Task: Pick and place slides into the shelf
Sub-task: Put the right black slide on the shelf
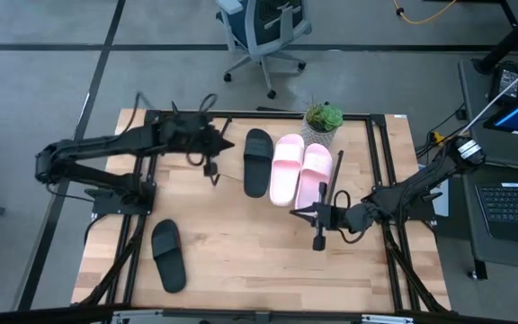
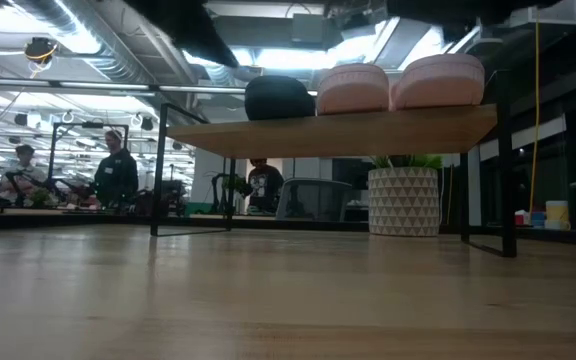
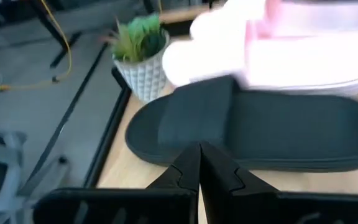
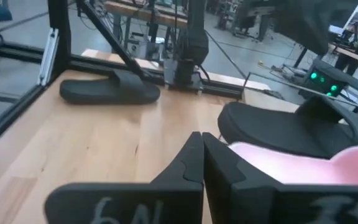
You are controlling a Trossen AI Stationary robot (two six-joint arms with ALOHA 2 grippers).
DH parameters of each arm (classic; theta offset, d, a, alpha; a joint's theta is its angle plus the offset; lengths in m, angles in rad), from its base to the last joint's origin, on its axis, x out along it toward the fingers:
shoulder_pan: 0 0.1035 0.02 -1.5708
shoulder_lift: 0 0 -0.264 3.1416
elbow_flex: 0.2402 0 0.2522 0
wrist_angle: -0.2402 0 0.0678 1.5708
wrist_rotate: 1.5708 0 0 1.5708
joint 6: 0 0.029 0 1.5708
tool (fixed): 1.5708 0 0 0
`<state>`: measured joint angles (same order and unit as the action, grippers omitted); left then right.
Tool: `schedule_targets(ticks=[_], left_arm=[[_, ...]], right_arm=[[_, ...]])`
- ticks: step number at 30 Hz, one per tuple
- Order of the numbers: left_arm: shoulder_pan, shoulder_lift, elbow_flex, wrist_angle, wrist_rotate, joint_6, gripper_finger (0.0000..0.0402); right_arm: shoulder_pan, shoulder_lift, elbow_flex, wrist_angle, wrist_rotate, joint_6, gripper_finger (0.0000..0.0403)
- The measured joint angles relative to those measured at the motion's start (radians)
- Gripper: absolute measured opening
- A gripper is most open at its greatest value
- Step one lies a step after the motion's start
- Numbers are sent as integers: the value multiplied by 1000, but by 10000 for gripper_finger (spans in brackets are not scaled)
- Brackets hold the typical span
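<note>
Three slides lie side by side on the shelf's board (image 2: 333, 130): one black slide (image 1: 257, 162) and two pale pink slides (image 1: 286, 168) (image 1: 316, 173), resting on their soles. In the low view they show as a black hump (image 2: 278, 98) and two pink humps (image 2: 353, 88) on the board. The second black slide (image 1: 168, 255) lies flat on the tabletop toward the near left corner. My left gripper (image 1: 212, 171) hovers shut just left of the shelved black slide (image 3: 247, 130). My right gripper (image 1: 318, 241) is shut, near of the pink slides, touching nothing.
A potted plant in a white patterned pot (image 1: 323, 121) stands at the far edge behind the shelf. Black frame rails (image 1: 133, 243) run along the table's left and right sides. An office chair (image 1: 263, 31) stands beyond the far edge. People show in the room behind (image 2: 116, 170).
</note>
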<state>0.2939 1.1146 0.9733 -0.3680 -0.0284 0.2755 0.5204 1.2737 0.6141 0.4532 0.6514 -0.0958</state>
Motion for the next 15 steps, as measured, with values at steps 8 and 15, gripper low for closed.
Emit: schedule_targets(ticks=[8,15], left_arm=[[43,247,138,-77,2,85,0],[68,327,195,-140,-64,122,0]], right_arm=[[0,-9,-32,-7,5,-16,2],[15,-125,-33,-49,20,-59,2]])
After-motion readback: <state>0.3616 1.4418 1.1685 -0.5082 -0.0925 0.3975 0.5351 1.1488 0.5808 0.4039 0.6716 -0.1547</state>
